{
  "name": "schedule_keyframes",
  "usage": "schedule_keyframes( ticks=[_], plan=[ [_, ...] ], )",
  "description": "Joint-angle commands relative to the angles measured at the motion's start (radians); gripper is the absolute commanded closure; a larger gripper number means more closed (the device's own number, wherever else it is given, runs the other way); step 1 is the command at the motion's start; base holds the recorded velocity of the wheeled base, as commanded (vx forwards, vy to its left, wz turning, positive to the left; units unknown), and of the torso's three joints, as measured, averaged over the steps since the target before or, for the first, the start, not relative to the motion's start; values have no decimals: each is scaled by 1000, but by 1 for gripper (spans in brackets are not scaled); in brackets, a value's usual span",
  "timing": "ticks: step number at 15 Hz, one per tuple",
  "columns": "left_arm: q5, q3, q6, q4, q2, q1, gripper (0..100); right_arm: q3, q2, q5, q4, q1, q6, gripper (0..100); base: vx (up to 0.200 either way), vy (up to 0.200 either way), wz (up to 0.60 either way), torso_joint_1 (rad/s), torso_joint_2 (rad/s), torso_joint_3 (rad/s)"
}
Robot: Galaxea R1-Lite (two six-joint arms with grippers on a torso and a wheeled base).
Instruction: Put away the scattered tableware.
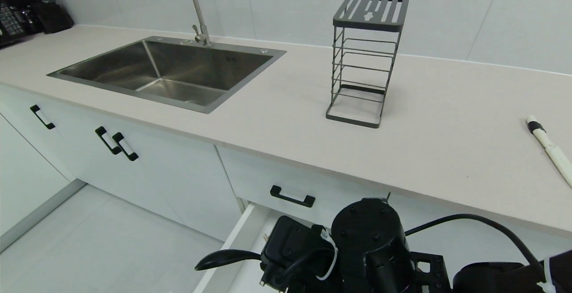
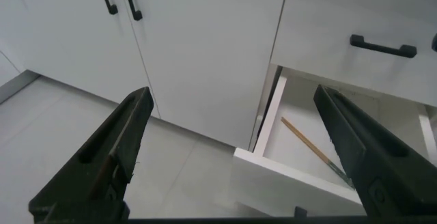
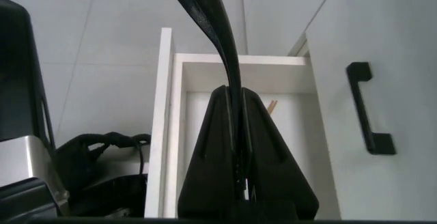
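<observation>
Black spoon [image 1: 223,258] (in right gripper [image 3: 237,108]) hangs above drawer [image 2: 287,176] holding chopstick [image 2: 311,145].

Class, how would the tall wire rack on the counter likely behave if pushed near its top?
The wire rack looks tall over a narrow base, so it would probably tip. Its thin open wires suggest it is light and may slide on the smooth counter.

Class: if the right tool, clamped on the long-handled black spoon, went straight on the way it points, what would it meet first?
The right tool and its long-handled black spoon would probably meet the open white drawer first, inside it; depth is unclear.
</observation>
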Motion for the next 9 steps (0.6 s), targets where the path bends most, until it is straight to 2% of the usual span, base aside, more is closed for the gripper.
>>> schedule_keyframes(
  ticks=[1, 7, 9],
  plan=[
    [0, 0, 0, -1, 0, 1, 0, 0, -5, 0, 1, 0, -1, 100, 0, 0, 0, -266, 496, 232],
    [0, 0, 0, -1, 0, 1, 0, 0, -15, 0, 1, 5, -1, 100, 0, 0, 0, -251, 454, 198],
    [0, 0, -2, -1, 0, 1, 0, 4, -48, 0, 53, 8, 4, 100, 0, 0, 0, -254, 354, 134]
  ],
)
